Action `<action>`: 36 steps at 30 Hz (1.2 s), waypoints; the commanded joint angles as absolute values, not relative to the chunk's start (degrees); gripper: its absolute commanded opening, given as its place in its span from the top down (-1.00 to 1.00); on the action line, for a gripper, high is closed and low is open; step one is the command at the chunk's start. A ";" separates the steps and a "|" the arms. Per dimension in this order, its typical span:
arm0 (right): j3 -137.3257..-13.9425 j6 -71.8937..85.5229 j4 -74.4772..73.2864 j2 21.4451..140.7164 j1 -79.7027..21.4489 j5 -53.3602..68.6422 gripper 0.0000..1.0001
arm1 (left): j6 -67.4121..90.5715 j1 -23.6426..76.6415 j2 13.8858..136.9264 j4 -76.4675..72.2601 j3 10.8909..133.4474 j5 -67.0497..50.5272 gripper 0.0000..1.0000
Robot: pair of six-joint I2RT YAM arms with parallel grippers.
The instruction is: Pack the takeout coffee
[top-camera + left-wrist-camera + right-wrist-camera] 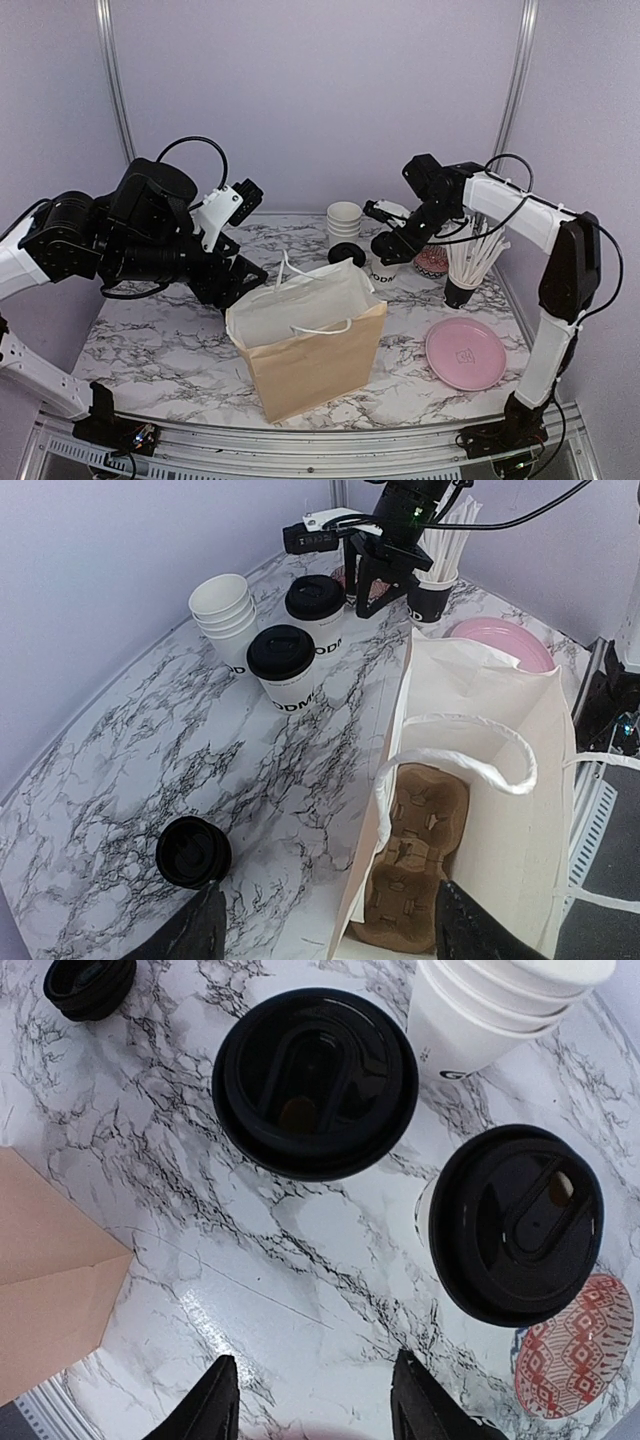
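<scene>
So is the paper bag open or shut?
Open. The paper bag gapes at its mouth, and a cardboard cup carrier shows at its bottom.

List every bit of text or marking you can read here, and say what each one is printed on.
"ODM": on the side of the front lidded cup; further letters wrap out of view.
"ODM": on the side of the rear lidded cup, also cut off.
Stack of lidless cups: dark print on the bottom cup, too cut off to read.
Pink plate: a small centre mark, too small to read.
</scene>
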State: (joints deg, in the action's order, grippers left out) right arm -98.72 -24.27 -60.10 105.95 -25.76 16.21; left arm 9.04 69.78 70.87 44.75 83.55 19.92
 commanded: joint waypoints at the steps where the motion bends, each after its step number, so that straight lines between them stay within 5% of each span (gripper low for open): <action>1: -100.61 -25.59 -58.47 105.25 -26.72 16.36 -0.01 | 8.71 69.43 72.48 44.11 85.65 19.08 -0.43; 13: -122.44 -22.00 -60.06 121.75 -24.45 4.42 -0.73 | 9.30 69.35 71.02 44.32 84.88 19.21 -0.43; 36: -120.15 -21.84 -61.30 124.69 -22.59 4.30 -0.64 | 9.31 68.82 70.82 44.27 82.73 18.92 -0.44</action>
State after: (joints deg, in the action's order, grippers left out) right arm -121.03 -22.41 -60.18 125.14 -22.81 3.95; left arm 9.02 69.21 71.61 44.80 83.70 19.33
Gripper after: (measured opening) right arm 0.822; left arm 0.719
